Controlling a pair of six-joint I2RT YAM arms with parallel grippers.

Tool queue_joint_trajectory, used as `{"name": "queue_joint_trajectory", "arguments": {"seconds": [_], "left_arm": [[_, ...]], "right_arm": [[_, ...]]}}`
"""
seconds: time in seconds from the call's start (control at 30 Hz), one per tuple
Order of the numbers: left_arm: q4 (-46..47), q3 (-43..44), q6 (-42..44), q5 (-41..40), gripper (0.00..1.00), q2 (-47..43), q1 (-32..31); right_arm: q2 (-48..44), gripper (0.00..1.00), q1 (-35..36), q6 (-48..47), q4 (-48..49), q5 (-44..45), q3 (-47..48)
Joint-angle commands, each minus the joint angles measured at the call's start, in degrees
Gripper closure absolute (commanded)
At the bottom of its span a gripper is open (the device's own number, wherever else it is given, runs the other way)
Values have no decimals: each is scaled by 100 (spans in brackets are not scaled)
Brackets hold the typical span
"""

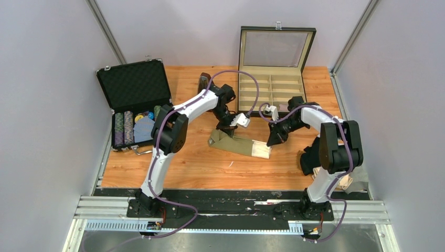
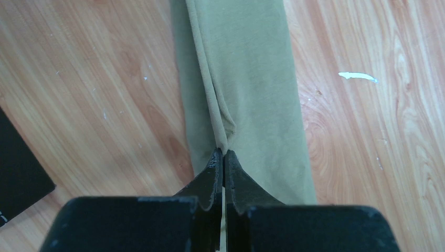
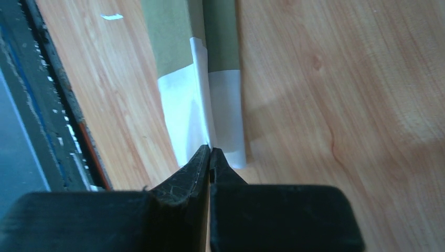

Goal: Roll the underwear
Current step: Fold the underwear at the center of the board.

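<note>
At the far left of the worktop (image 1: 199,168) an open black case (image 1: 134,102) lies with rolled-up patterned cloths in its lower half. The left arm rises from its base at the near edge and bends at a dark elbow beside the case. It then reaches inward and dips its wrist to the middle of the wooden surface. The left pincer (image 1: 226,129) is closed on a raised ridge of the olive underwear (image 1: 236,142). In the left wrist view the two fingertips (image 2: 215,163) meet on that fold, and the cloth (image 2: 252,79) runs away from them as a long narrow strip.

The strip lies flat at the worktop's centre, angled toward the right, and ends in a pale waistband (image 1: 261,150). The right pincer (image 1: 272,140) is clamped shut on an upstanding crease of that waistband (image 3: 181,105). The right arm stands upright from its base, with its elbow high and its forearm folded back toward the centre.

Behind the two arms an open compartment box (image 1: 270,89) stands with its glazed lid upright. Black garments (image 1: 307,160) are heaped beside the right arm. Pale lilac walls (image 1: 47,105) close in three sides, and a metal rail (image 1: 231,212) carries the bases.
</note>
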Motion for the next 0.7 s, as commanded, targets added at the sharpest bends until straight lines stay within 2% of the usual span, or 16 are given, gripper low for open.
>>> {"name": "queue_joint_trajectory", "arguments": {"seconds": [0.0, 0.3, 0.67], "left_arm": [[-447, 54, 208, 209, 100, -258, 57], [-737, -264, 481, 417, 100, -661, 53], [-728, 288, 312, 332, 100, -174, 50]], "right_arm": [[-450, 100, -33, 599, -435, -489, 177], [-1089, 100, 104, 1114, -577, -671, -299], [-991, 100, -81, 1449, -296, -617, -725]]}}
